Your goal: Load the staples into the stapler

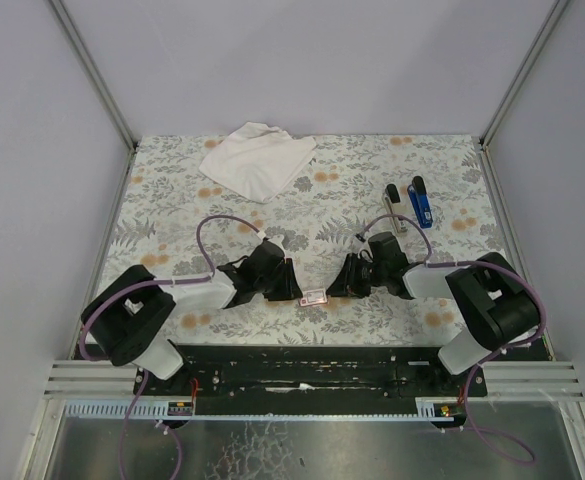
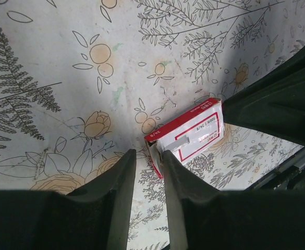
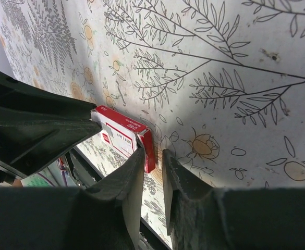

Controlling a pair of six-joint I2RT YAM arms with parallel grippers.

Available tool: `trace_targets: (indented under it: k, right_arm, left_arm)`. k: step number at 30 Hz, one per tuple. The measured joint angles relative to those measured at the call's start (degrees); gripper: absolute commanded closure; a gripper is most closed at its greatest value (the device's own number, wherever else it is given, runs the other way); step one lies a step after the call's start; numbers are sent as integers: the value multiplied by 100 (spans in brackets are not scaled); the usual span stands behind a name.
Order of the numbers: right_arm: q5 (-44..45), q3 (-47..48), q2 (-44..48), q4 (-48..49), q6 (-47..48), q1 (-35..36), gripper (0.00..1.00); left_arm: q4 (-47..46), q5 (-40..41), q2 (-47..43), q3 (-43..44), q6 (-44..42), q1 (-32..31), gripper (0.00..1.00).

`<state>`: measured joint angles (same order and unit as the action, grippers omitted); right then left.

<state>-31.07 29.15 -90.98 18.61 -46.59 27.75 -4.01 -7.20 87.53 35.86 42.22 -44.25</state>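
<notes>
Lying on the table (image 1: 172,200) close to the arms' bases, the box of staples (image 1: 313,297) has its long axis running left to right in the top view, with one short end toward each arm and its label facing up.

We see the left gripper (image 2: 147,156) at one end and the right gripper (image 3: 151,155) at the other, so the box sits between them. In each wrist view the jaws stand only a narrow gap apart, with the box's end right at the fingertips. We cannot tell whether either pair actually pinches it.

The table is covered in a print of grey ferns, leaves and pale orange flowers. Plain pale walls (image 1: 302,60) rise behind it, edged by metal frame posts (image 1: 92,70).

A white cloth (image 1: 257,160) lies crumpled at the far side. Far to the right, a blue stapler (image 1: 421,203) and a silvery stapler (image 1: 396,207) lie side by side, well apart from the box.

The box is small and flat, red-edged with a white label panel, and its print is too small for us to read. A pale flap shows at the left gripper's end.
</notes>
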Motion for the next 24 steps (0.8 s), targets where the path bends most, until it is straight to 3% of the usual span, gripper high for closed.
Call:
trace_targets:
  k: [16,20,22,24]
  right_arm:
    - [61,164,-116,-101,74,142,79]
    - [90,219,-144,-184,131,195,86]
    - [109,243,-155,-216,155,214,96]
    - [142,262,-160,-269,210,227,100]
  left_arm:
    - [-98,-199,103,-24,17,0,81]
    - [-125,-223,103,-33,17,0,81]
    - [-131,-227,103,-33,17,0,78]
    - [-140,-225,103,-37,13,0,67]
